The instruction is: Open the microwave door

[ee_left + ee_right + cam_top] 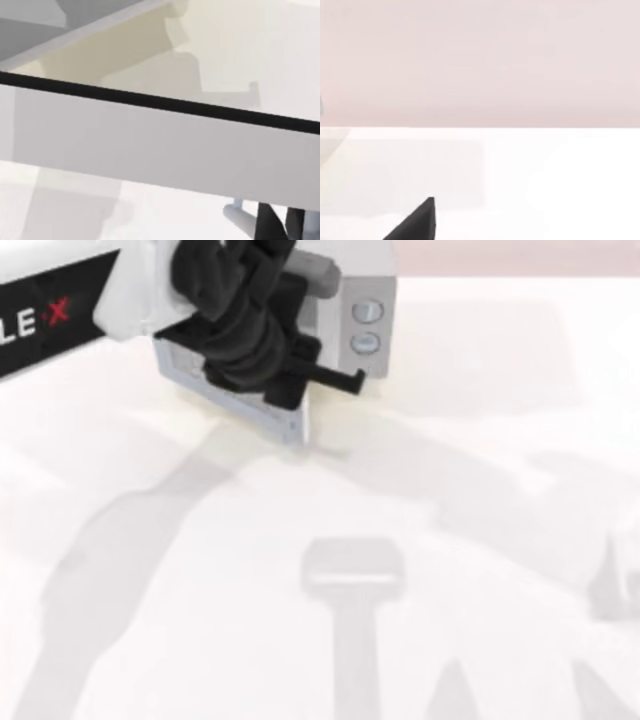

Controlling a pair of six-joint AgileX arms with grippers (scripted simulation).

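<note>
At the back of the table [480, 540], the microwave [365, 295] with its microwave door [255, 405] swung partly outward, left gripper [335, 380] over its free edge, fingers' spread impossible to tell. Right gripper [420, 222] barely in its wrist view, state unclear.

Left arm [60, 305]: white casing with a black panel carrying white letters "LE" and a red "X", the rest of the marking cut off by the frame edge. Wrist section [235, 325] is black, built of rounded, ribbed-looking segments stacked together. Left gripper [335, 378] is black, with slim straight fingers of squared profile ending in a short stepped tip. In the left wrist view, two dark finger parts [270, 225] show at the lower edge. Right arm: only one black, pointed finger tip [417, 222] is visible in the right wrist view.
</note>
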